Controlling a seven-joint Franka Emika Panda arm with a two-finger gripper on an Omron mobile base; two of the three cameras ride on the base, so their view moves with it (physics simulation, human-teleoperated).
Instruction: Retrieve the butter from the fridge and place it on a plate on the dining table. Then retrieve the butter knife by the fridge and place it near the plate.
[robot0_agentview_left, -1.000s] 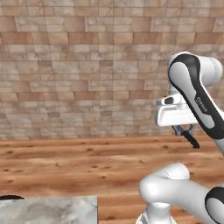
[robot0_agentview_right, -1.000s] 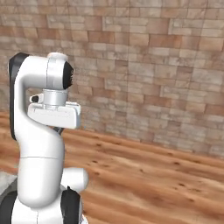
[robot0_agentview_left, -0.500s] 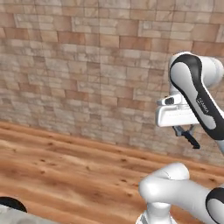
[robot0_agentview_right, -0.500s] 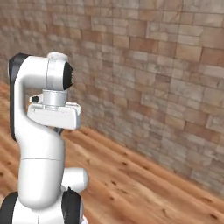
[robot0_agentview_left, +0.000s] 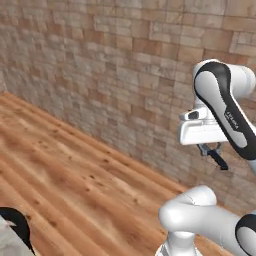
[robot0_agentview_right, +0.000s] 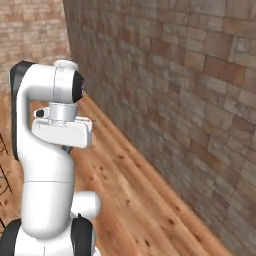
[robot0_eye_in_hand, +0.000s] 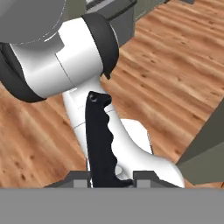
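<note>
Low centre of hand view: gripper clamped on butter knife by its handle | risk: long overhang could swing or slip while base drives.

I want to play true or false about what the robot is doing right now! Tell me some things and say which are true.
1. The fingers are shut on the slim black-handled butter knife. True.
2. A red-brown brick wall stands ahead of the robot. True.
3. The floor is white tile. False: it is wooden planks.
4. The knife lies flat on the floor. False: it is held up in the air, as the left base view shows.
</note>
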